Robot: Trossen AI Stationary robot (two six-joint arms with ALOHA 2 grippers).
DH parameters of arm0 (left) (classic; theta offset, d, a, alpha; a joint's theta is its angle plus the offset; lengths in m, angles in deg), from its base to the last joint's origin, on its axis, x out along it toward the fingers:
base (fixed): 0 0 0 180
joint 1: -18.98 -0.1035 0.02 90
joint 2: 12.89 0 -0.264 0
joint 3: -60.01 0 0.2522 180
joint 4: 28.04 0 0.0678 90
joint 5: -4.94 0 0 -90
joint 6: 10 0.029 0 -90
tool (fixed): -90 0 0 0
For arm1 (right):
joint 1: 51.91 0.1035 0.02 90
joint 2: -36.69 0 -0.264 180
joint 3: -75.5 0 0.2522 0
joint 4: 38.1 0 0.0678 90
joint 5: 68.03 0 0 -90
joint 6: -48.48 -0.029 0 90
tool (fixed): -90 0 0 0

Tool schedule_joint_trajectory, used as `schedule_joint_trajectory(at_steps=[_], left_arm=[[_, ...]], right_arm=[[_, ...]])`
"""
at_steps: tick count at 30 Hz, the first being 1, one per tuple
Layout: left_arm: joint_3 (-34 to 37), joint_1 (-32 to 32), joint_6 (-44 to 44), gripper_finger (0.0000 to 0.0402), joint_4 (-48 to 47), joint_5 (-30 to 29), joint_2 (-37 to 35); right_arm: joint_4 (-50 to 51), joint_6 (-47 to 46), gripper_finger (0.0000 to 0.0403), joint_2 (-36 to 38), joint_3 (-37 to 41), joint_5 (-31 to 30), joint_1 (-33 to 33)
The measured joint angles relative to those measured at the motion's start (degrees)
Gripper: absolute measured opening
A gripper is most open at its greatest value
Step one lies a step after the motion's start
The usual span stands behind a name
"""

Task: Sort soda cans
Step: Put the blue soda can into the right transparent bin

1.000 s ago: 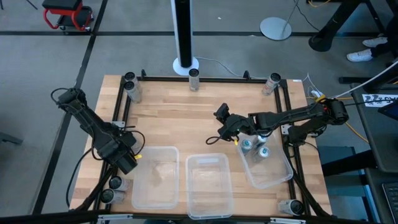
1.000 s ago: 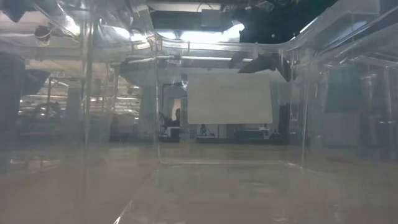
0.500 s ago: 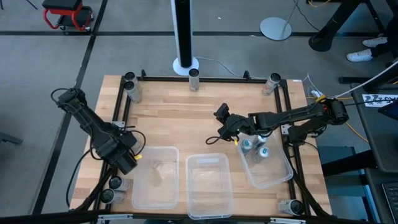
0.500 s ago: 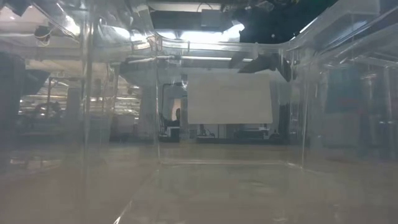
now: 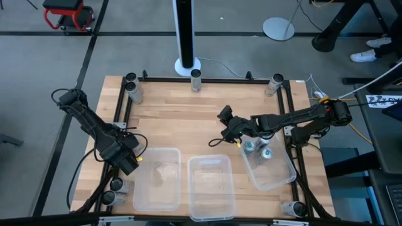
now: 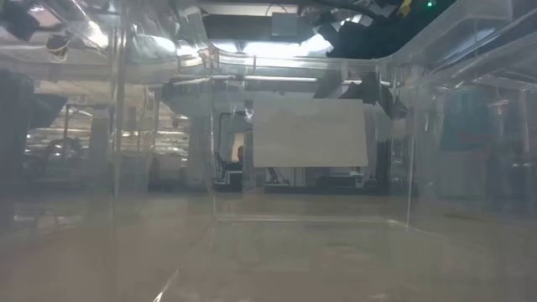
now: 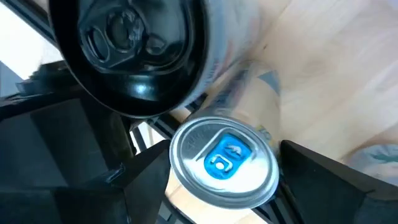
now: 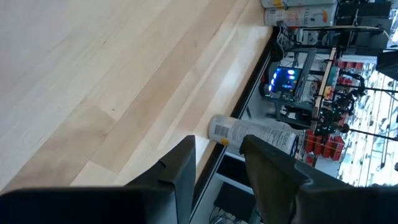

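A light wooden table (image 5: pixel 182 122) with a black metal frame (image 5: pixel 207 79) stands on a grey floor (image 5: pixel 38 94). Three clear plastic bins sit along its near side: the left bin (image 5: pixel 156 179), the middle bin (image 5: pixel 211 187) just beside it, and the right bin (image 5: pixel 276 172), turned at an angle (its far end lies under other things). Beyond the far edge rises a dark pole on a round white base (image 5: pixel 187 64). A red cart (image 5: pixel 66 14) stands at far left, a white disc stand (image 5: pixel 279 28) at far right, and a person's white shoe (image 5: pixel 364 56) farther right.
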Motion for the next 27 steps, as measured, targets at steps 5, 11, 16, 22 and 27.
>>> schedule_joint_trajectory(at_steps=[5,11,16,22,27], left_arm=[[1.3,0.1,-0.2,0.0288,0.1,1.3,-0.1],[1.4,0.3,-0.3,0.0288,3.9,1.5,-0.5],[1.4,1.0,-0.6,0.0288,4.2,1.0,-0.6],[1.4,1.0,0.0,0.0264,5.3,0.7,-0.7],[1.3,1.0,0.4,0.0235,5.4,0.7,-0.8]], right_arm=[[-0.1,0.0,0.0136,0.0,0.0,0.4,0.0],[-0.6,0.0,0.0136,0.0,0.0,0.4,0.0],[-0.6,0.0,0.0136,0.0,0.0,0.4,0.0],[-0.6,0.0,0.0136,0.0,0.0,0.4,0.0],[-0.6,0.0,0.0136,0.0,0.0,0.4,0.0]])
